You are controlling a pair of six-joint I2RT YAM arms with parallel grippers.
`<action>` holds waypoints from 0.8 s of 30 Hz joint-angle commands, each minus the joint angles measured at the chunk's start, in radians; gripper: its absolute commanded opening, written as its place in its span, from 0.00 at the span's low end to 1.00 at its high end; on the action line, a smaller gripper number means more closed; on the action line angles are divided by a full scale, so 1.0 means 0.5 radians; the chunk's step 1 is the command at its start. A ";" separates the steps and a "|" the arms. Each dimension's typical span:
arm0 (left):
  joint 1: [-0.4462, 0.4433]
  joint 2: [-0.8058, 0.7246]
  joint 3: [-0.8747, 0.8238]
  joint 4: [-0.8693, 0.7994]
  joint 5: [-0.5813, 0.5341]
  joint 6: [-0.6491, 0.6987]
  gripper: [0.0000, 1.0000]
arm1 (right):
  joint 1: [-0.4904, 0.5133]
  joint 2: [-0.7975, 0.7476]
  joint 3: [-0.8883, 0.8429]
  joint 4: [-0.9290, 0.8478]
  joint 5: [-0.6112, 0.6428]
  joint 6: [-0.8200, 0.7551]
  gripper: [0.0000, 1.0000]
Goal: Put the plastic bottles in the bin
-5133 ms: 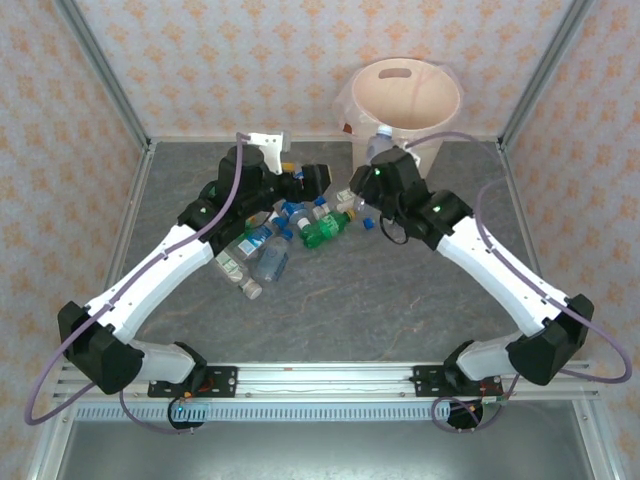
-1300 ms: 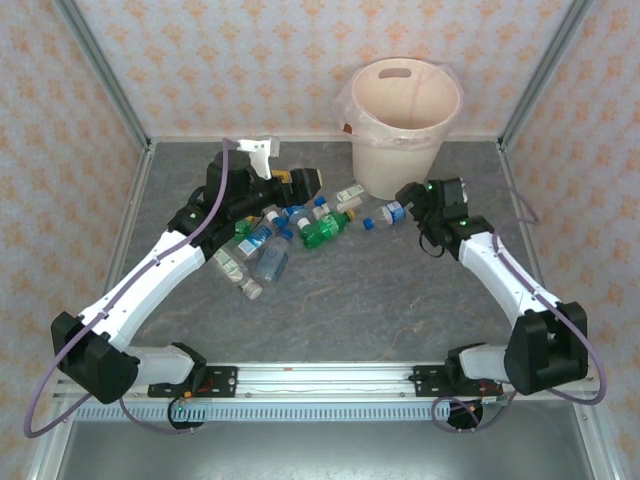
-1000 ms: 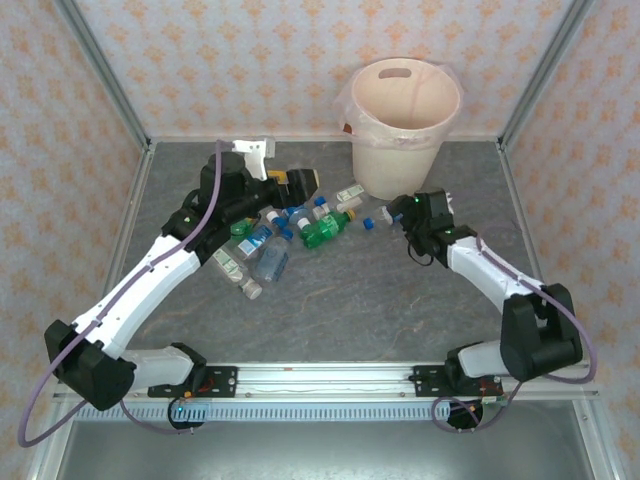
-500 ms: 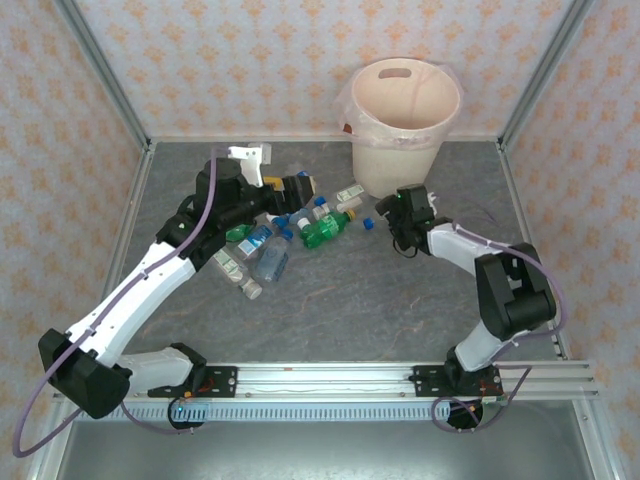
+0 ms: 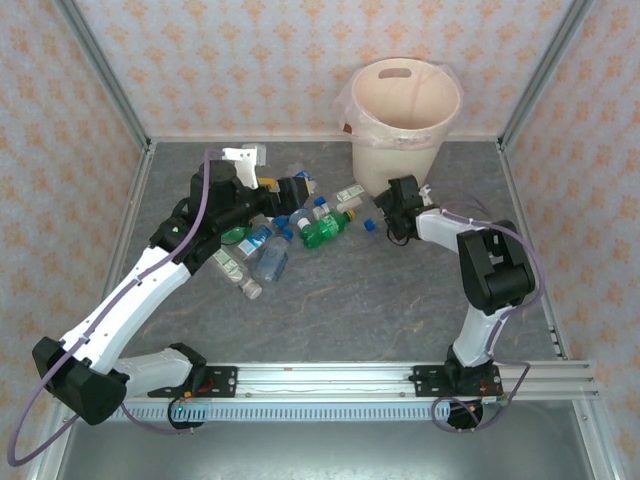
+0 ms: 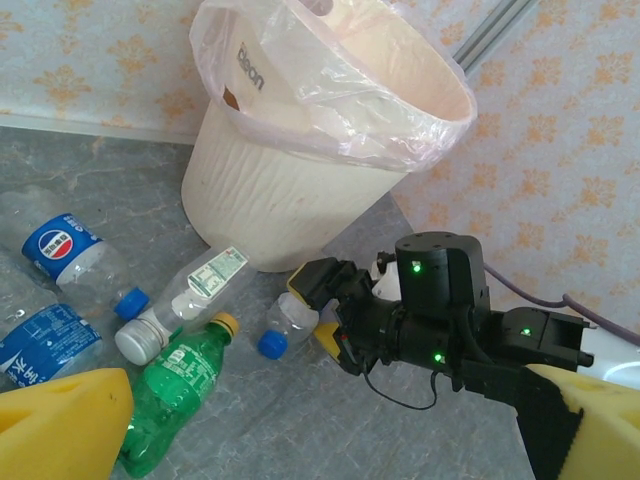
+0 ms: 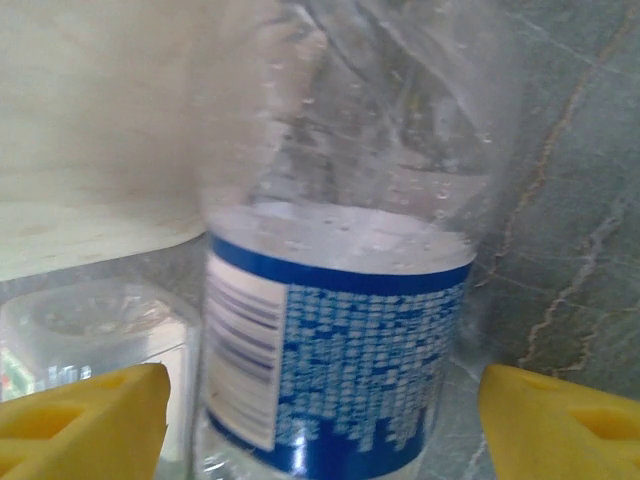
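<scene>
We see a clear blue-labelled bottle (image 7: pixel 340 300) lying on the grey counter (image 5: pixel 340 300), just beside the foot of the cream bin (image 5: pixel 405 160) — our right fingers (image 7: pixel 80 415) stand parted on either side of it, not clamped. The other bottles (image 5: pixel 285 235) lie heaped to the left. Our left fingers (image 6: pixel 60 420) hang wide apart over that heap — holding nothing.

Grey marbled table (image 5: pixel 340 300) with scattered plastic bottles (image 5: pixel 322 232) and a cream bin (image 5: pixel 395 172)

White arms (image 5: pixel 130 300), blk joints (image 5: pixel 85 385), purple cables (image 5: pixel 204 195)
</scene>
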 commanded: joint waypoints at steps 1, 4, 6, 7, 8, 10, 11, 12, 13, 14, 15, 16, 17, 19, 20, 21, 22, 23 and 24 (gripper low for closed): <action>0.017 -0.044 0.005 -0.042 -0.043 0.043 0.99 | -0.019 0.020 0.037 -0.088 0.111 0.032 0.79; 0.016 -0.047 0.005 -0.040 -0.044 0.041 0.99 | -0.025 0.011 0.010 -0.091 0.113 0.012 0.77; 0.018 -0.042 0.005 -0.034 -0.036 0.038 0.99 | -0.031 0.008 -0.006 -0.091 0.108 -0.012 0.77; 0.019 -0.039 0.008 -0.032 -0.033 0.040 0.99 | -0.031 0.012 -0.005 -0.097 0.101 -0.026 0.78; 0.018 -0.034 0.010 -0.027 -0.031 0.037 0.99 | -0.037 0.019 -0.004 -0.106 0.096 -0.036 0.80; 0.019 -0.027 0.016 -0.026 -0.023 0.032 0.99 | -0.046 0.030 -0.005 -0.113 0.082 -0.052 0.82; 0.017 -0.026 0.020 -0.022 -0.018 0.029 0.99 | -0.050 0.037 -0.004 -0.110 0.076 -0.063 0.83; 0.019 -0.023 0.020 -0.021 -0.017 0.029 0.99 | -0.051 0.045 -0.002 -0.113 0.070 -0.079 0.83; 0.017 -0.023 0.025 -0.021 -0.014 0.029 0.99 | -0.056 0.054 0.003 -0.121 0.071 -0.092 0.83; 0.018 -0.023 0.027 -0.024 -0.013 0.029 0.99 | -0.056 0.060 0.011 -0.128 0.069 -0.104 0.84; 0.017 -0.025 0.029 -0.027 -0.014 0.030 0.99 | -0.056 0.065 0.014 -0.128 0.063 -0.115 0.84; 0.018 -0.026 0.027 -0.030 -0.013 0.030 0.99 | -0.059 0.075 0.019 -0.124 0.052 -0.129 0.86; 0.019 -0.030 0.024 -0.033 -0.016 0.030 0.99 | -0.059 0.085 0.026 -0.126 0.039 -0.141 0.87; 0.019 -0.038 0.018 -0.034 -0.017 0.028 0.99 | -0.059 0.109 0.051 -0.148 0.034 -0.146 0.88; 0.018 -0.044 0.015 -0.035 -0.020 0.025 0.99 | -0.059 0.117 0.057 -0.145 0.036 -0.146 0.88; 0.018 -0.048 0.013 -0.038 -0.024 0.025 0.99 | -0.060 0.116 0.057 -0.142 0.034 -0.139 0.87; 0.019 -0.053 0.010 -0.039 -0.025 0.024 0.99 | -0.059 0.113 0.051 -0.131 0.034 -0.131 0.87; 0.019 -0.061 0.006 -0.045 -0.027 0.025 0.99 | -0.059 0.111 0.045 -0.123 0.034 -0.128 0.86; 0.018 -0.069 0.003 -0.045 -0.033 0.022 0.99 | -0.059 0.104 0.039 -0.118 0.037 -0.125 0.85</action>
